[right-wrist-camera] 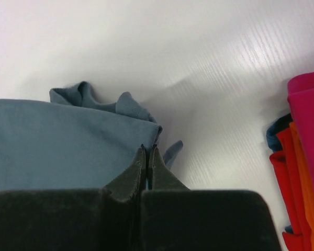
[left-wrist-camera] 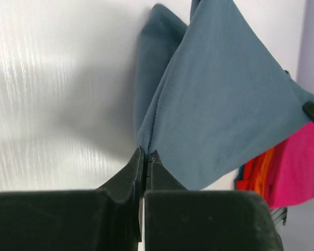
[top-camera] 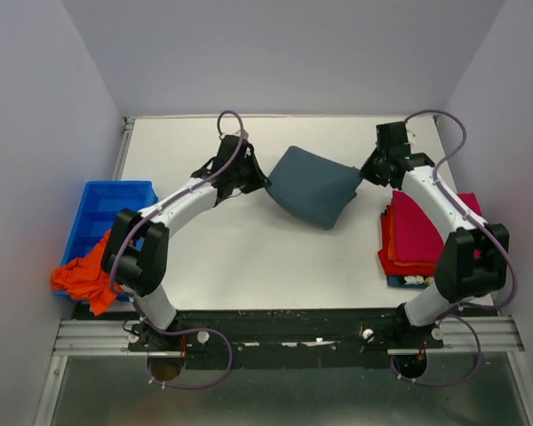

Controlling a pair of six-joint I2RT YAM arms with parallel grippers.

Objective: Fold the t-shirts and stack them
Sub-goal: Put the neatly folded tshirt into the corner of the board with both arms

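The slate grey-blue t-shirt (top-camera: pixel 313 185) hangs partly folded between my two grippers above the middle of the table. My left gripper (top-camera: pixel 263 180) is shut on its left corner; the left wrist view shows the cloth (left-wrist-camera: pixel 225 99) pinched at the fingertips (left-wrist-camera: pixel 146 153). My right gripper (top-camera: pixel 362 175) is shut on its right corner, with the cloth (right-wrist-camera: pixel 63 141) caught between the tips (right-wrist-camera: pixel 148 149). A stack of folded shirts, magenta-pink (top-camera: pixel 426 226) over red and orange, lies at the right edge. A crumpled bright orange shirt (top-camera: pixel 87 275) hangs from the blue bin.
The rigid blue plastic bin (top-camera: pixel 107 209) stands on the table's left edge. The white table (top-camera: pixel 249 257) runs to grey walls at back and sides. The folded stack also shows in the left wrist view (left-wrist-camera: pixel 288 167) and the right wrist view (right-wrist-camera: pixel 303 157).
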